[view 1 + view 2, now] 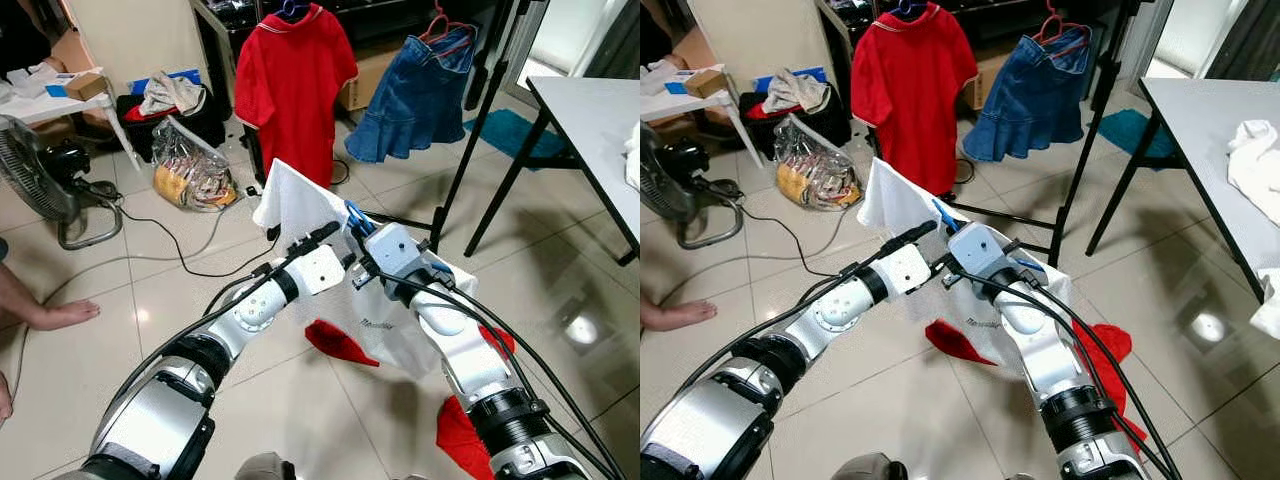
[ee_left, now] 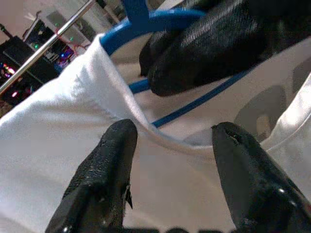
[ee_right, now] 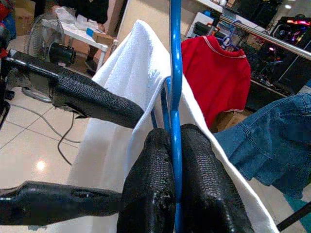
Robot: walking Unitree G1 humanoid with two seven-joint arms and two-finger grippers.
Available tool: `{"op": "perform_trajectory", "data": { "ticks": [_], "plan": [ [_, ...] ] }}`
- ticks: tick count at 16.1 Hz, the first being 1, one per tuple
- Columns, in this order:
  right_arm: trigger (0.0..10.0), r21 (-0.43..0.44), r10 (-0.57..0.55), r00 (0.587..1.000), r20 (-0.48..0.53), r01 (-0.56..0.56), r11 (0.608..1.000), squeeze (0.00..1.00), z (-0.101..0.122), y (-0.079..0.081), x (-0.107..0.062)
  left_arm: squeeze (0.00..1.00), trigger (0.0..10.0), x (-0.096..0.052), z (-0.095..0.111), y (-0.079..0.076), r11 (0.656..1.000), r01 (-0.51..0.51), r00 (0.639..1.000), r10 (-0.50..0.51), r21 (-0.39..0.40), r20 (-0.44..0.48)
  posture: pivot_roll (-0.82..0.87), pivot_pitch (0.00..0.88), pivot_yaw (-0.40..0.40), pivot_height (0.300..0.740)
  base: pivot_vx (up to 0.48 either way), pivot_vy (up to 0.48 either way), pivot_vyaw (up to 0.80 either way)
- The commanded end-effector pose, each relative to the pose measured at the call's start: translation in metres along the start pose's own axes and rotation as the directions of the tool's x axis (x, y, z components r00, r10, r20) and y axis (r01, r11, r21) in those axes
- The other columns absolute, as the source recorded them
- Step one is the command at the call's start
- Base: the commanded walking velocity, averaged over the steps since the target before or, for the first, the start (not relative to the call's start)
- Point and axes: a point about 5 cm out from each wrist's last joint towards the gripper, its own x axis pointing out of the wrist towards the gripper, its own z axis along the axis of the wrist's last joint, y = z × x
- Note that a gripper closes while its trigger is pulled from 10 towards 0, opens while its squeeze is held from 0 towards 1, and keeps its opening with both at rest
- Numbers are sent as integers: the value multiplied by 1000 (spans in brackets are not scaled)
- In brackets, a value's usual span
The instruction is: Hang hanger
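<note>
**Blue hanger pinched by right hand, white shirt draped on it**

Blue plastic shows at the middle of the left eye view: the hanger (image 1: pixel 356 217) sticks up just above the right hand (image 1: pixel 362 262), with a white shirt (image 1: pixel 300 205) hung over it and trailing down between the two silver arms. The left hand (image 1: pixel 322 237) reaches in from the left, its fingers against the shirt's upper edge. Behind them a red shirt (image 1: pixel 296 75) and a denim skirt (image 1: pixel 420 95) hang on a rack (image 1: pixel 470 130). Red cloths (image 1: pixel 340 343) lie on the tiled floor (image 1: pixel 120 340). A fan (image 1: pixel 40 180) stands at far left, and a person's foot (image 1: pixel 55 315) rests on the floor nearby.

Right eye view: the same scene, with a grey worktop (image 1: pixel 1220 130) at right carrying a white cloth (image 1: pixel 1255 165).

Left wrist view: the left hand's two fingers (image 2: pixel 104 179) stand apart, open, either side of the white shirt's collar. The hanger's blue bar runs just behind the collar, and the other hand's black fingers press on it.

Right wrist view: the right hand's fingers (image 3: pixel 150 194) are closed tight on the hanger's upright blue bar, the white shirt draped beside it. One left finger touches the cloth.
</note>
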Motion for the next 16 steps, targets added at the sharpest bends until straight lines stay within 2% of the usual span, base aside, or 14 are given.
{"op": "perform_trajectory", "data": {
  "ticks": [1,2,3,7,10,11,13,16],
  "plan": [
    [10000,-23,4,999,43,-3,1000,0,10,1,1,1000,10000,1,1,4,1000,-7,1000,7,-6,6,83,0,50,740,0,0,0],
    [10000,-23,4,999,42,-3,1000,0,10,1,1,1000,10000,1,1,4,1000,-8,1000,8,-5,7,83,0,50,740,0,0,0],
    [10000,-22,6,999,43,-5,1000,0,11,2,0,0,10000,1,0,5,999,-38,999,38,4,-9,83,0,51,740,0,0,0],
    [10000,12,21,998,61,-22,1000,0,13,5,1,0,10000,2,-5,17,987,-146,986,151,68,-74,84,0,49,740,0,0,0],
    [10000,18,26,997,70,-28,999,0,15,6,1,0,10000,8,0,19,984,-155,985,160,86,-62,83,0,50,740,0,0,0],
    [10000,21,27,997,75,-29,999,0,16,6,0,0,392,10,2,18,985,-149,986,154,91,-56,78,0,52,740,0,0,0],
    [10000,23,24,997,77,-26,999,0,16,6,-1,0,0,11,3,17,985,-147,987,152,92,-50,74,0,54,740,0,0,0],
    [10000,26,19,997,75,-21,999,0,15,5,-2,0,0,11,4,16,985,-138,989,142,103,-36,74,0,56,740,0,0,0]
  ]
}}
